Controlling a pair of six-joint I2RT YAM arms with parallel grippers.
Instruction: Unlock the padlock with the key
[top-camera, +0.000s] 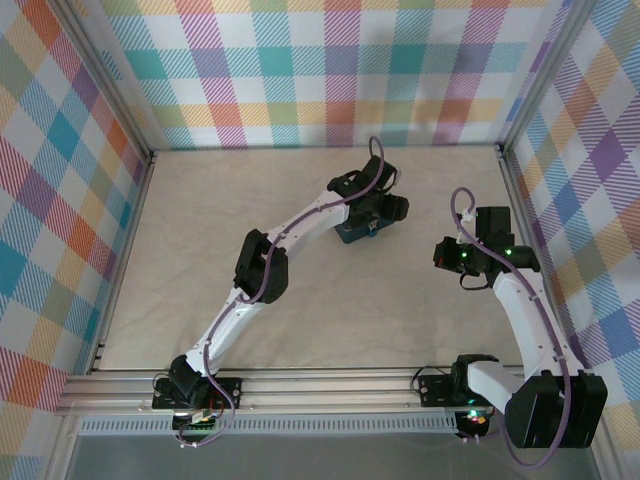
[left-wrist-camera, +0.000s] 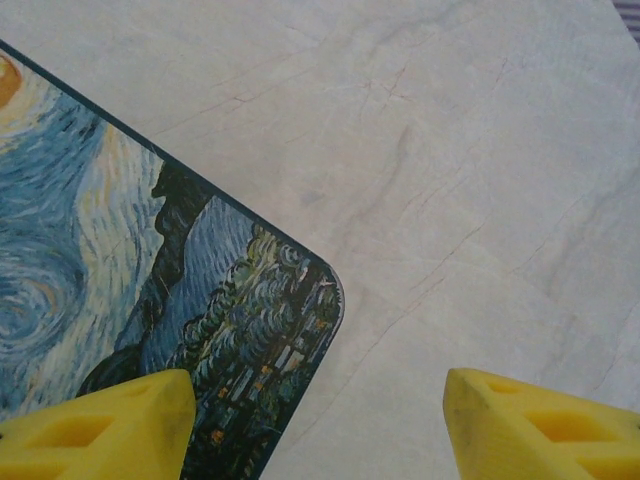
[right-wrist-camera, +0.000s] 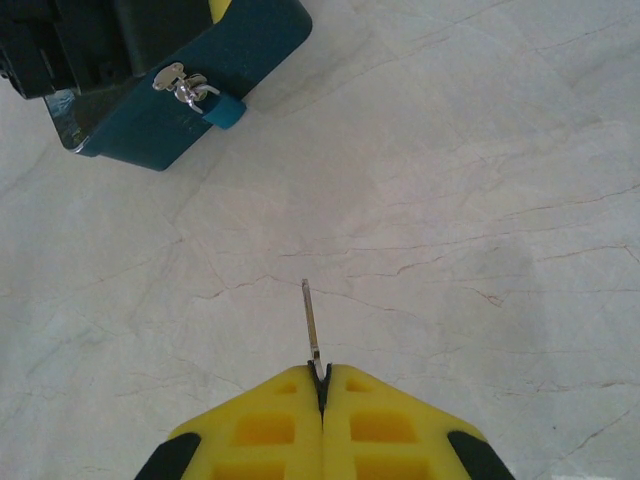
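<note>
Right gripper (right-wrist-camera: 322, 385) had its fingers pressed together, pinching the key (right-wrist-camera: 311, 325) by its head. Shaft stuck out past the tips, leaning slightly left, over bare table (right-wrist-camera: 470, 220).

Padlock (right-wrist-camera: 188, 88) hung on the latch on the side wall of the blue box (right-wrist-camera: 262, 40). It sat ahead and well to the left of the key tip, well apart from it. Its blue part pointed down-right in the right wrist view; keyhole was too small to make out.

My read: the coming move needed forward-and-left travel, plus a turn to line the shaft up with the lock's long axis.

Left gripper (left-wrist-camera: 318, 415) was spread wide at the box corner, one finger over the printed lid (left-wrist-camera: 150, 300), the other over table, nothing pinched. Couldn't tell if it touched the box. Left arm was nearer the lock, but the right one carried the key.

Box was shut, contents hidden.
</note>
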